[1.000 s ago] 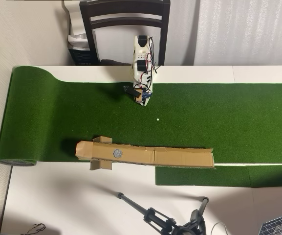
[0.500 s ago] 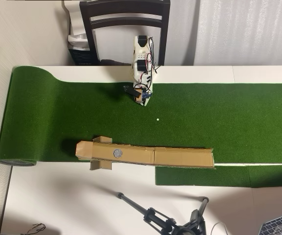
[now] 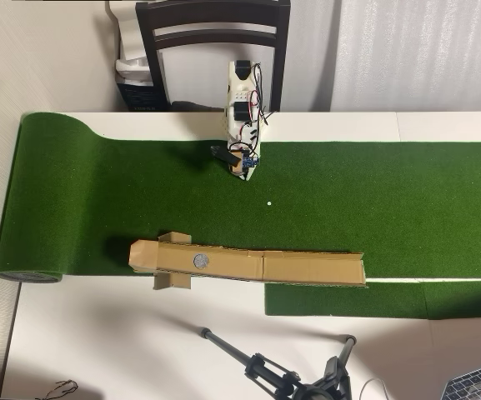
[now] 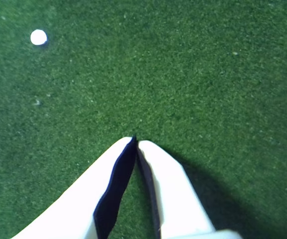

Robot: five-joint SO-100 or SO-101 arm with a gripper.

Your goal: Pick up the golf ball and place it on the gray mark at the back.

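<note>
Wrist view shows the gripper (image 4: 136, 141) clenched empty over turf, no golf ball visible, only a tiny white dot (image 4: 39, 37). Gray mark (image 3: 200, 261) sits on cardboard (image 3: 307, 268). Searching seems next.

Gripper over green turf

The gripper (image 4: 136, 140) has its white fingertips (image 4: 155, 159) pressed together, empty, over the turf (image 4: 198, 74); a small white dot (image 4: 39, 37) lies well ahead, left of the jaws.

From above, the gripper (image 3: 242, 172) sits tucked under the arm so its fingers (image 4: 160, 174) are too small to read, the wrist view crops their bases, and the tripod (image 3: 286, 379) runs off the bottom edge.
</note>
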